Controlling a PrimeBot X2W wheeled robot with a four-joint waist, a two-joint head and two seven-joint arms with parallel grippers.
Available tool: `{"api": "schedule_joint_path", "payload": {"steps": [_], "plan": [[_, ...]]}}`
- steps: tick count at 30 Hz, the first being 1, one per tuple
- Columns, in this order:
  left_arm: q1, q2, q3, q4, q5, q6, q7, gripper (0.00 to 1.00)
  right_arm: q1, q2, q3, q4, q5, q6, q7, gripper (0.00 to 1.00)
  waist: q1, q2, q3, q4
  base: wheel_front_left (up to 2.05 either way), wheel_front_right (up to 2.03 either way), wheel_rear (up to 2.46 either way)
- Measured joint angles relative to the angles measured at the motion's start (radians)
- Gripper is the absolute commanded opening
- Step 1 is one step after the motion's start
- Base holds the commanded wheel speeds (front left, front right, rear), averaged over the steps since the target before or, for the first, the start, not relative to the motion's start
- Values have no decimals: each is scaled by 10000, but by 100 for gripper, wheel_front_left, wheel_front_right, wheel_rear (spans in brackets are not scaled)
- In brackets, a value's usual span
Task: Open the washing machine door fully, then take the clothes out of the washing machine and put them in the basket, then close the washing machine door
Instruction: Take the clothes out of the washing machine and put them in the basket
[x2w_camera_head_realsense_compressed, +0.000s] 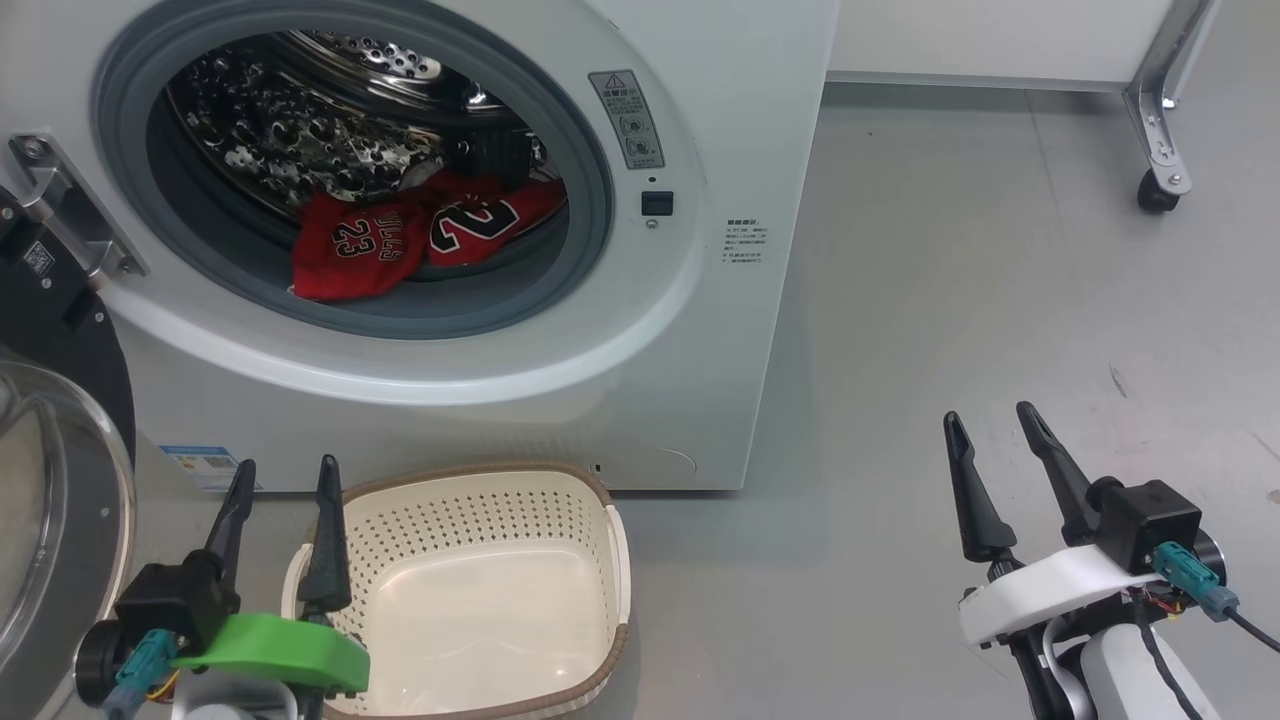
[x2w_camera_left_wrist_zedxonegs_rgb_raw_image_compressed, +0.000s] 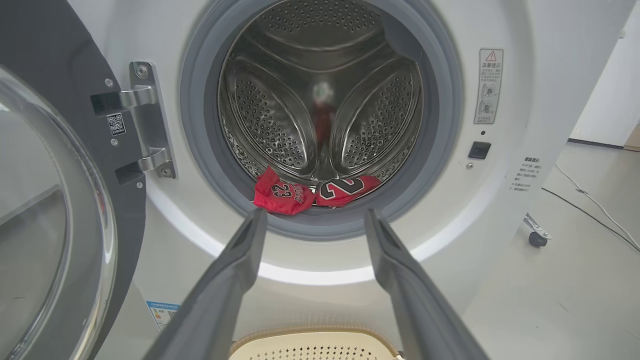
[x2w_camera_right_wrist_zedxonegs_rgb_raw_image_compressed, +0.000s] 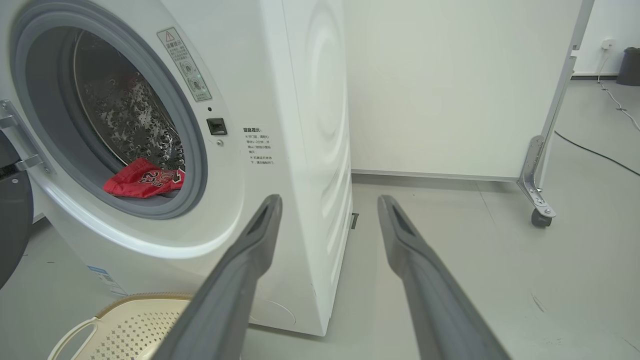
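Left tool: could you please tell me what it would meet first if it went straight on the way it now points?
Probably the clothes at the drum's front edge, framed between the left tool's tips; the grey gasket just below could come first, since depth is unclear.

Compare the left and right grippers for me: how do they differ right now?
The left gripper sits on a green mount, the right gripper on a white mount. The left gripper is by the basket, at its left rim, aimed at the clothes in the washing machine. The right gripper is over the floor, right of the machine. Both are open and empty.
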Motion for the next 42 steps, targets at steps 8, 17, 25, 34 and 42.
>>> {"api": "schedule_joint_path", "payload": {"steps": [8, 17, 25, 34, 42], "plan": [[0, -4, -12, -6, 75, 2, 0, 100, 2, 4, -50, -12, 0, 0, 0, 100, 0, 0, 103, -15, 0, 0, 0], [-1, -6, -23, -8, 167, 2, 0, 100, 1, 8, -88, -15, 0, 29, 0, 100, 0, 0, 191, -26, 0, 0, 0], [-2, -6, -48, -2, 228, 4, 0, 100, 1, 13, -111, -15, 0, 31, 0, 100, 0, -1, 221, -30, 0, 0, 0], [-5, -8, -48, -2, 265, 10, 0, 100, 1, 23, -123, -15, 0, 31, 0, 100, 0, 0, 242, -16, 0, 0, 0], [-6, -8, -46, -2, 291, 17, 0, 100, 1, 33, -130, -15, 0, 79, 0, 100, 0, 0, 257, -10, 0, 0, 0]]}}
